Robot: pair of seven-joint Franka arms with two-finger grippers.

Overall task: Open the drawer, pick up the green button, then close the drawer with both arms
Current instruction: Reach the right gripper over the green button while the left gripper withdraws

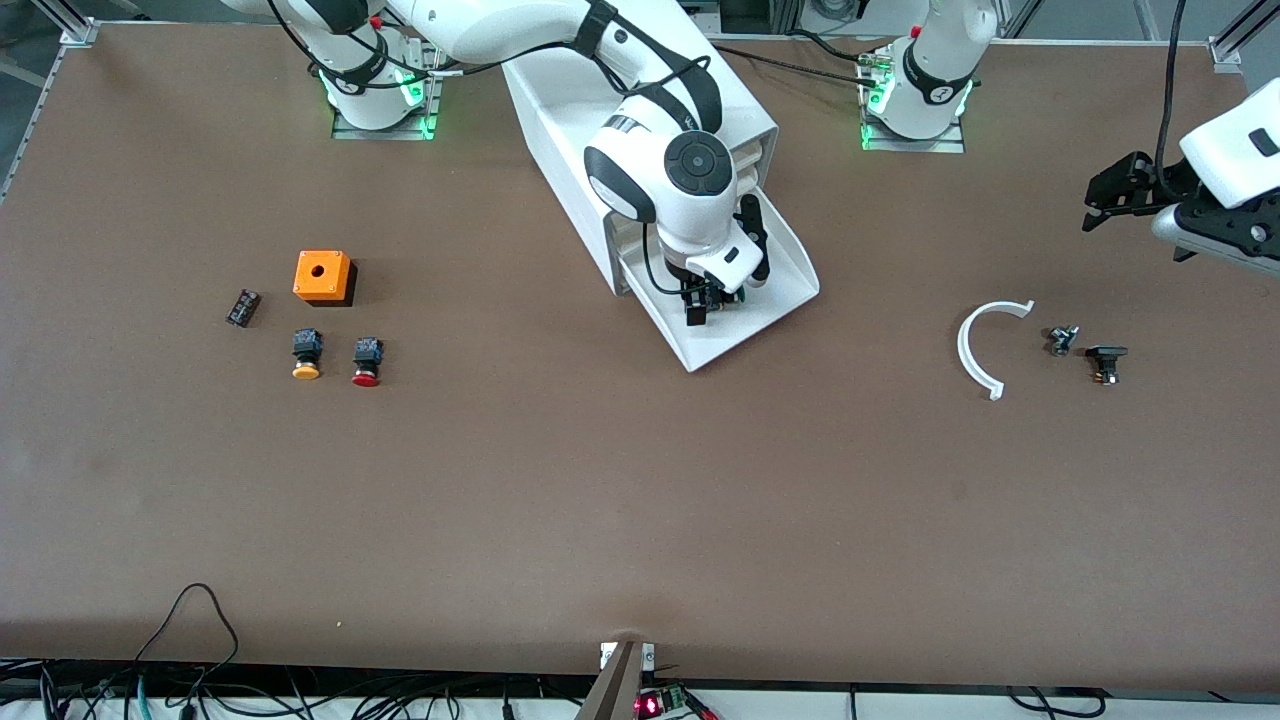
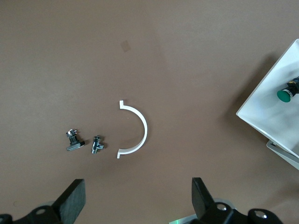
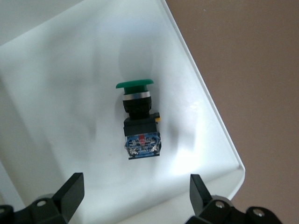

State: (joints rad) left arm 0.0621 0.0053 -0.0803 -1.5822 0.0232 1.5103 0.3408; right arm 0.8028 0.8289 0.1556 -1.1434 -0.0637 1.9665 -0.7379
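- We are seeing the drawer (image 1: 775,290) standing pulled out of the cabinet (image 1: 560,130), lowest in the stack.
- The button (image 3: 138,119) is lying on its side in the drawer, green cap showing.
- Right end effector (image 1: 715,300) is hovering over the button, fingers apart, holding nothing.
- Left end effector (image 1: 1120,200) is waiting over the bench (image 1: 640,500) at the left arm's end, fingers apart, above a white arc (image 1: 985,345).

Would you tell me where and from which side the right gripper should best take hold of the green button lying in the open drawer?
Probably the black body, from straight above. The green button lies on its side in the drawer, its cap overhanging a narrower, flat-sided body. The right gripper hangs open over it; the body's flat flanks likely suit the fingers better than the rounded cap.
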